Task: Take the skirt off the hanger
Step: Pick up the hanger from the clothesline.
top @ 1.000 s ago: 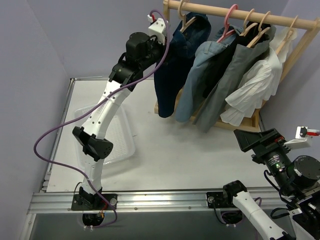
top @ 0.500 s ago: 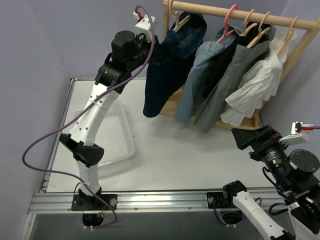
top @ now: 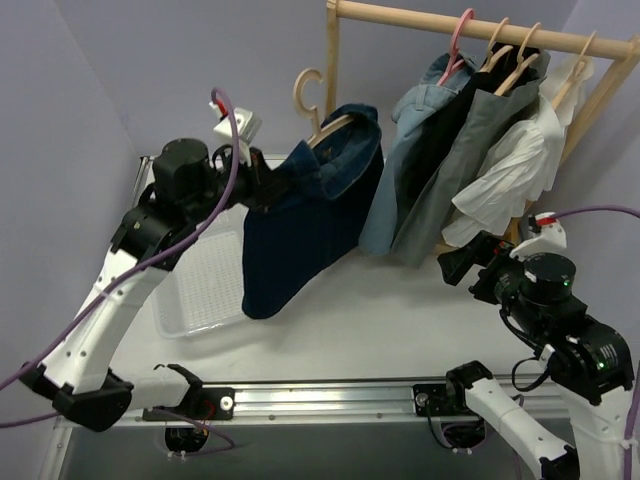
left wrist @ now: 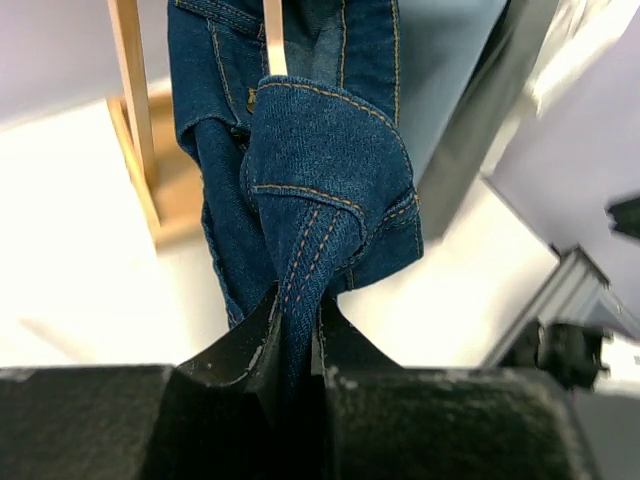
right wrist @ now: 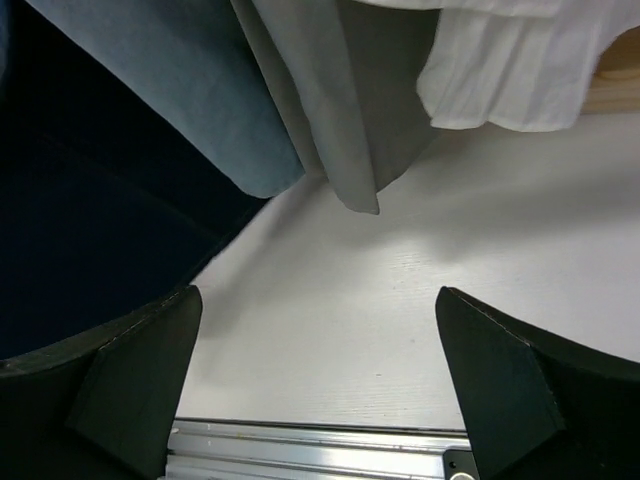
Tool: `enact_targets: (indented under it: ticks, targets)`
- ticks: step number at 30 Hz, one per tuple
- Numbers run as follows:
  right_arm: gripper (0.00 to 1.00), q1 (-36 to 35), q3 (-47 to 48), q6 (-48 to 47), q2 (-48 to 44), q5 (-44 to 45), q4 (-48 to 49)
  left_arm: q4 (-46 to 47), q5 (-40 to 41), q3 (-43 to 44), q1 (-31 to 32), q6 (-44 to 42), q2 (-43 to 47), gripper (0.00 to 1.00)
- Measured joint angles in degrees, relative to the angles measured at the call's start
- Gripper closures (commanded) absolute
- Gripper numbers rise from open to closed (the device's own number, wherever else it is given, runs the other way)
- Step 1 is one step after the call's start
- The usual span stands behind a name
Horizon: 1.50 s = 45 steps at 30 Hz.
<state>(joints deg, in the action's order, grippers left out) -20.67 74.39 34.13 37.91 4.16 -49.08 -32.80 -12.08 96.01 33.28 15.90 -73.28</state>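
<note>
Your left gripper (left wrist: 298, 310) pinches the dark denim garment (top: 300, 215) near its hanger (top: 335, 127) — bring the wide-spread right gripper (right wrist: 318, 300) to that hanger, gripping squarely.

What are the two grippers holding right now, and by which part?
The left gripper pinches a stitched fold at the edge of the dark-blue denim garment. The right gripper is open, holding nothing.

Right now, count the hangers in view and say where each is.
5. One wooden hanger is off the rail, carrying the dark denim garment that the left gripper pinches. On the rail hang one pink hanger and three more wooden hangers. Clothes may hide others.
</note>
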Motion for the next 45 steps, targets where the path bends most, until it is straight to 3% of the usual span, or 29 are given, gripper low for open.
enact_targets:
  ticks: [10, 15, 18, 25, 27, 40, 45]
  targets:
    - [0.09, 0.0, -4.2, 1.1, 6.7, -11.7, 9.5, -8.8, -7.2, -20.9, 0.0, 2.6, 14.4, 0.98]
    - [0.12, -0.6, -4.5, 3.0, 10.2, -14.7, 14.3, -10.3, -15.7, -25.1, 0.1, 3.5, 17.3, 0.98]
    - [0.12, -4.6, -4.2, 4.2, 13.1, -14.4, 16.1, -10.0, -20.5, -25.9, 0.4, 4.5, 17.8, 0.98]
    - [0.13, -32.6, 1.9, 7.1, 23.5, 3.0, 17.9, -8.9, -27.7, -26.1, 0.9, 6.4, 17.7, 0.98]
    - [0.16, -36.4, 2.0, 7.5, 23.2, 6.1, 19.6, -8.5, -29.2, -26.3, 0.9, 7.1, 17.7, 0.98]
    - [0.23, -41.6, 5.7, 9.4, 27.4, 16.7, 23.2, -7.2, -34.0, -27.1, 1.2, 9.0, 18.6, 0.98]
    - [0.37, -43.4, 4.8, 10.5, 28.5, 19.7, 23.1, -6.6, -35.0, -27.1, 1.2, 9.4, 19.0, 0.98]
